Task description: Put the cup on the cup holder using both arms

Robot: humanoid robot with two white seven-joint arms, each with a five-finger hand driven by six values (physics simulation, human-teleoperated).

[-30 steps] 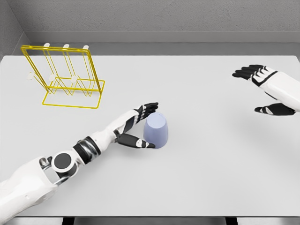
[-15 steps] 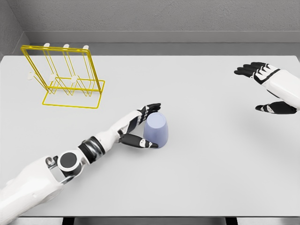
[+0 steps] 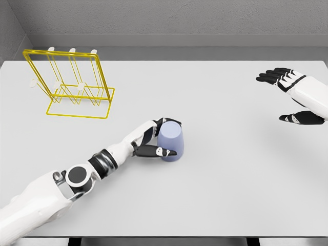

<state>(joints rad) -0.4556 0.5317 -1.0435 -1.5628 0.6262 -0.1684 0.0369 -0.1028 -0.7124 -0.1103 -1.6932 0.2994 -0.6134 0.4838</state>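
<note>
A pale lavender cup (image 3: 170,142) is seen upside down on the white table (image 3: 215,179), slightly right of the middle and towards the near half of the surface. Its wider rim rests on the tabletop and its closed base faces up. The cup is gripped by the left hand (image 3: 152,140), which is set against its left side. The dark fingers (image 3: 165,121) are curled over the far upper edge of the cup, and the thumb (image 3: 158,151) is laid across the near lower part of its wall, so that the cup is pinched between them. The left arm is seen entering from the lower left corner, its white forearm stretched diagonally over the table towards the cup.

The yellow wire cup holder (image 3: 69,82) is placed at the far left of the table, well apart from the cup. It is formed of a rectangular base frame and a taller upright frame, with several white-tipped pegs rising from it. No cup is carried on any of its pegs.

The right hand (image 3: 290,97) is held above the far right part of the table, well apart from both cup and holder. Its fingers are spread and extended towards the left, with the thumb held lower and apart, and nothing is grasped by it. The right forearm is cut by the right edge of the view.
</note>
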